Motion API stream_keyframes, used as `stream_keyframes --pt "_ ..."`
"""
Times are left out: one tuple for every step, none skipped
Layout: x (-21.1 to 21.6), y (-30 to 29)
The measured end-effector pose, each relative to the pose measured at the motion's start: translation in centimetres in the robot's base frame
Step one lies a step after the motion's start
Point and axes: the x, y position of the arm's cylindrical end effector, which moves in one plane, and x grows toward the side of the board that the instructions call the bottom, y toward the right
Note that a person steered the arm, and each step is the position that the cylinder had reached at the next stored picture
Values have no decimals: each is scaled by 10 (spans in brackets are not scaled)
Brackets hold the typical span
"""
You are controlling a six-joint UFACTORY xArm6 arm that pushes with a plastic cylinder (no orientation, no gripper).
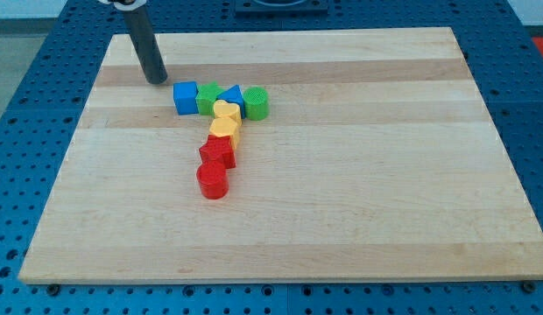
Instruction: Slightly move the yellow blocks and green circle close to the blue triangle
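My tip (156, 80) rests on the board at the upper left, just left of and above the blue cube (185, 97). A row runs rightward from the cube: a green block (208, 97), the blue triangle (231, 94) and the green circle (256, 102). A yellow heart-shaped block (225, 111) sits just below the blue triangle, touching it. A second yellow block (224, 130) lies directly below the first. My tip touches none of the blocks.
A red block (217, 152) and a red cylinder (213, 180) continue the column below the yellow blocks. The wooden board (385, 192) lies on a blue perforated table.
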Motion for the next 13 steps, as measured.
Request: stream_keyframes --pt "-21 36" --pt "-41 99" --pt "-39 176" --pt "-24 246" --pt "22 314" --pt "103 325" --pt "140 284" --pt "140 231" --pt "136 200" --pt "117 193" --pt "109 174" --pt "109 169" --pt "109 162"
